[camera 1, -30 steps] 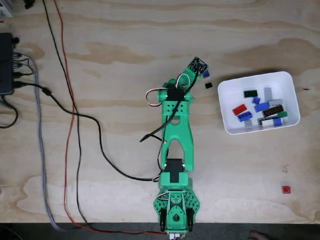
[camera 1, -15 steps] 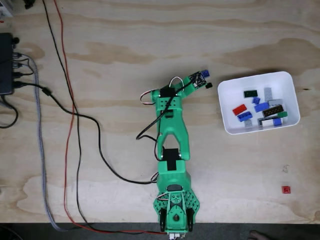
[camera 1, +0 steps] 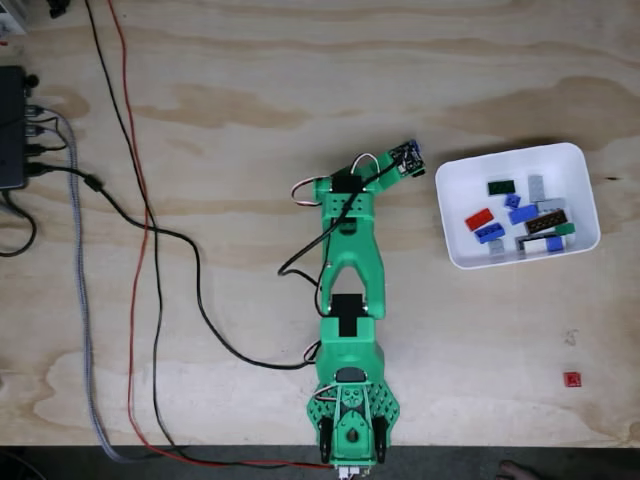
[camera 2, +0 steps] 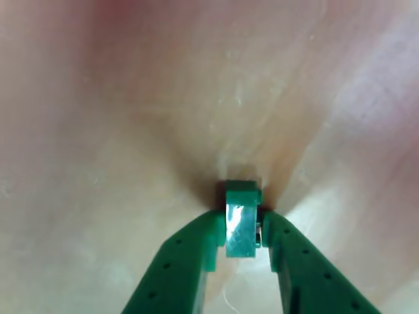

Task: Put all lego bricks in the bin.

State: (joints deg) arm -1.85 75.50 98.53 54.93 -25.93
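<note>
A pale plywood desk [camera 1: 250, 90] with broad grain patches fills the fixed view, seen from straight above. Along its left side run a black cable [camera 1: 160, 235], a red wire [camera 1: 138, 200] and a grey braided cable [camera 1: 82, 290], and a dark box [camera 1: 10, 128] sits at the left edge. The green arm [camera 1: 348, 300] rises from its base at the bottom edge and reaches up the picture, its wrist bent toward the right, where a small circuit board [camera 1: 405, 157] rides on top of it.

The hand [camera 2: 243, 229] shows in the other view from close behind: its two green fingers [camera 2: 190, 258] are closed in on a green lego brick [camera 2: 241, 219], which stands upright between the tips, right down at the wood. In the fixed view the hand is hidden beneath the wrist and the board, so the grip cannot be judged there.

The white bin [camera 1: 455, 215] lies on the desk to the right of the wrist, near it but apart. Inside it lie the lego bricks [camera 1: 522, 214]: a dark green one, a red one, several blue ones, grey ones and a black one, bunched toward the lower right of the bin. One red brick [camera 1: 572, 379] lies alone on the desk, well apart from the bin, toward the lower right corner
</note>
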